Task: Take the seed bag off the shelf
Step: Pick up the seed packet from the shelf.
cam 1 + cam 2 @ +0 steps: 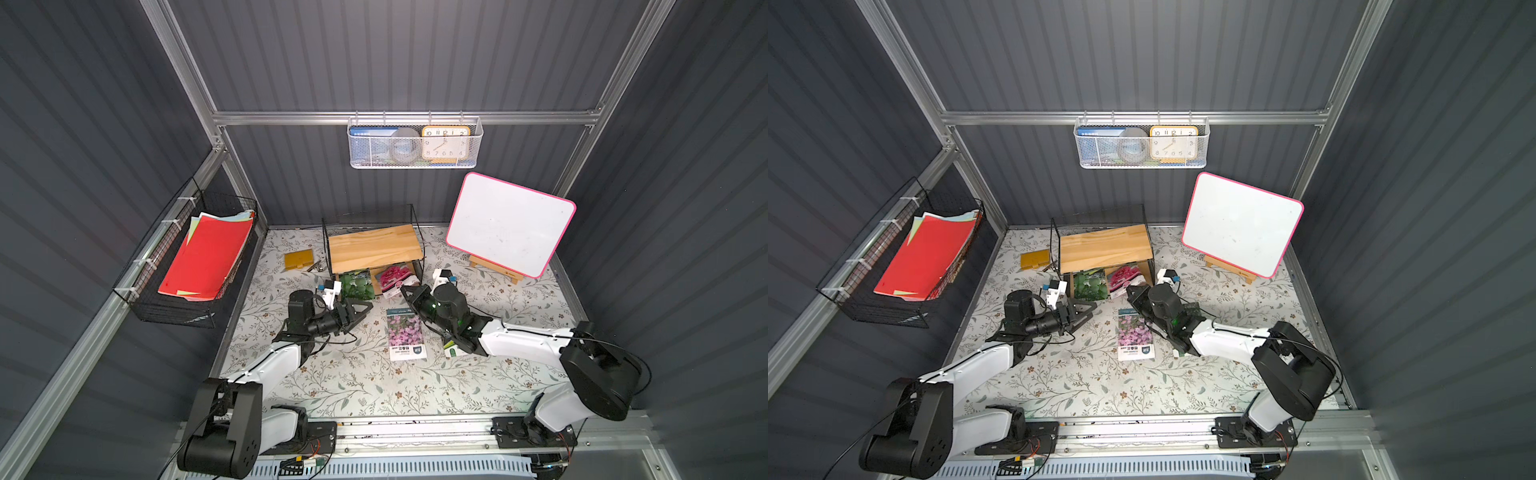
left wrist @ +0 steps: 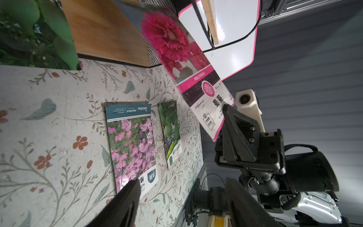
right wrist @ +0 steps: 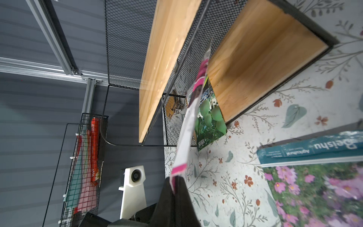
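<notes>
Seed bag (image 1: 392, 279), pink, sits near the centre in both top views. It is tilted, with its far end between the boards of the shelf (image 1: 372, 245). The right gripper (image 3: 175, 184) pinches its near corner, jaws pressed together on it.

Step in hand, as judged: withdrawal, not complete. The next move calls for a straight pull toward the lower edge, clear of the wire frame.

Count:
- one shelf, two boards
- four bags: the pink one, a green bag (image 1: 356, 284) leaning at the shelf's lower left, a cosmos bag (image 1: 402, 332) flat at centre, and a small green bag (image 2: 170, 133) beside it
- two grippers

Left gripper (image 1: 361, 312), left of centre, is spread and holds nothing.
</notes>
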You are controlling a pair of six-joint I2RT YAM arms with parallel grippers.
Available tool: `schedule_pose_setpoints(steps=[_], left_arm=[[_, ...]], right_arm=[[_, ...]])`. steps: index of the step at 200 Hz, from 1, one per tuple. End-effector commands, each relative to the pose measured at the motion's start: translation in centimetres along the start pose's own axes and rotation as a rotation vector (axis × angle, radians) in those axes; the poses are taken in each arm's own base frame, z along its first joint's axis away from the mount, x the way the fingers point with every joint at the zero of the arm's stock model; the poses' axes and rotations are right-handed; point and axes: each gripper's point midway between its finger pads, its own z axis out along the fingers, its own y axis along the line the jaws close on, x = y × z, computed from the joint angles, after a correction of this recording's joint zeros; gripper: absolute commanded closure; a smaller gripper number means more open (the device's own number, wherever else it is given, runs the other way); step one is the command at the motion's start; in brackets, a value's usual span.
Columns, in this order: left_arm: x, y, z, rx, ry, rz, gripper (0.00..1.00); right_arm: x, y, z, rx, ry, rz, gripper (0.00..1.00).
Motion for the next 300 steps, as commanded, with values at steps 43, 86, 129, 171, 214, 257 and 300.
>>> schedule_pose_setpoints(steps=[43,86,129,171,214,257,300], left_arm=[[-0.8,-2.1,-0.4,0.044,-0.041,0.009,0.22],[-1.0,-2.7,-0.5,0.064,-0.049,0.001,0.20],[-0.7,-2.1,-0.4,0.072,-0.047,-0.019,0.20],[-1.1,-2.2,-0.5,0.069,-0.071,-0.028,0.20],[-1.9,-2.7,-0.8,0.072,-0.122,-0.032,0.23],[-1.8,-3.2,-1.2,0.086,-0.138,-0.032,0.24],[-1.6,-3.4,-1.7,0.087,-0.156,-0.032,0.26]], right_arm=[[1.3,0.5,-1.2,-0.005,0.012,-0.035,1.00],[2.4,1.5,-1.7,-0.034,0.027,-0.037,1.00],[3.4,2.5,-2.2,-0.061,0.042,-0.047,1.00],[4.6,3.1,-3.0,-0.083,0.062,-0.049,1.00],[5.8,3.2,-4.0,-0.088,0.080,-0.061,1.00],[6.6,3.8,-4.5,-0.112,0.087,-0.070,1.00],[8.2,4.6,-4.7,-0.138,0.119,-0.082,1.00]])
